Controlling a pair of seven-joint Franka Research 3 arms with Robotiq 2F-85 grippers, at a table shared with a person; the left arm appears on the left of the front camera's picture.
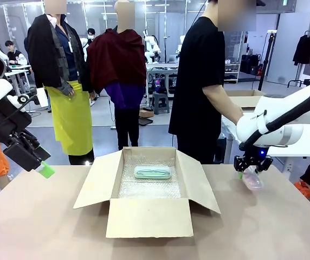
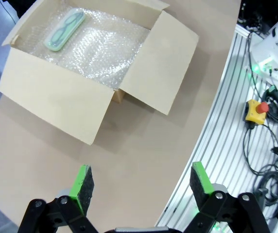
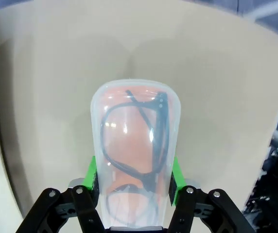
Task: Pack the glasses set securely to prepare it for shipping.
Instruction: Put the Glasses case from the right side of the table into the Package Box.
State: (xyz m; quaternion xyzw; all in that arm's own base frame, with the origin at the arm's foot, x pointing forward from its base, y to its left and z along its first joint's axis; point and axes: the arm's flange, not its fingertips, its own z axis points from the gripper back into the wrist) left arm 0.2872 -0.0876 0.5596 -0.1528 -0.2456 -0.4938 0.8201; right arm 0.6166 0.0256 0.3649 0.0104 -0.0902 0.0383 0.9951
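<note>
Front view: the right arm comes in from the right edge, elbow high and wrist bent down. The right pincer [image 1: 251, 169] is low over the bench [image 1: 46, 227], right of the cardboard box [image 1: 149, 216], pinching the pink case [image 1: 253, 180]. Cannot tell there whether the case touches the bench.

Right wrist view gives the grip: green pads [image 3: 91, 174] press on both long sides of the case near one end, and the other rounded end pokes out past the fingertips. The case is smooth translucent plastic, oblong with round corners, with black-framed glasses [image 3: 134, 131] folded inside.

The left arm is at the left edge of the front view, raised off the bench and tilted down toward the box. Left wrist view: left pincer [image 2: 141, 183] spread wide, nothing between the pads, matte brown bench below.

That view also looks down into the box: flaps folded out, bottom lined with bubble wrap [image 2: 100, 48]. The green case [image 2: 65, 30] lies flat on the wrap, dark frames showing through. The front view puts it near the box's far wall.

The left wrist view also shows a ribbed metal rail [image 2: 217, 141] along the curved bench edge and yellow stop buttons [image 2: 256, 109] with red caps. A person [image 1: 198, 81] in a black shirt stands at the far side of the bench.
</note>
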